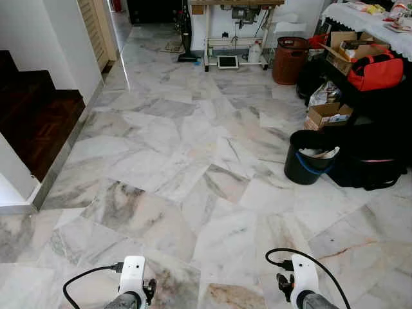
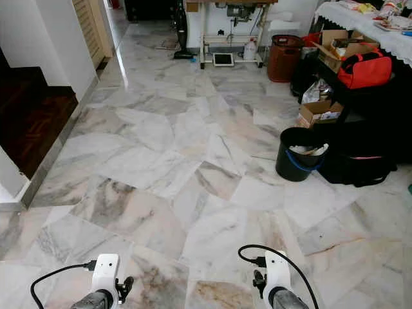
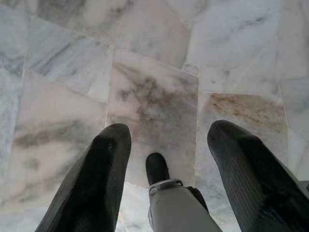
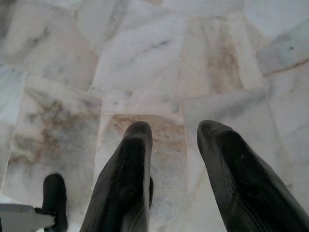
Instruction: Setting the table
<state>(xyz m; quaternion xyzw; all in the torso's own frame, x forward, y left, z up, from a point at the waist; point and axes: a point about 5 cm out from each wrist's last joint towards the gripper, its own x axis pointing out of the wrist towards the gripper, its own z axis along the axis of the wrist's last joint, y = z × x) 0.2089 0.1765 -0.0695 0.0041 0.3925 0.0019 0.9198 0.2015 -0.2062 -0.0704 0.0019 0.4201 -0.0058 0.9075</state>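
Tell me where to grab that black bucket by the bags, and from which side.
Grip the black bucket by its upper rim, coming down from above on the side facing the open marble floor. It stands upright with its mouth open, paper inside, and black bags press close on its far side. Its blue handle lies against the wall, probably harder to pinch. Both the left gripper and right gripper hang open, empty.

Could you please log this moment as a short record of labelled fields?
floor: marble tiles, open ahead
left side: dark wooden stairs
right side: black bucket on the floor; red bag above cardboard boxes
far end: brown bin
left gripper: open, holding nothing, pointed at the floor
right gripper: open, holding nothing, pointed at the floor
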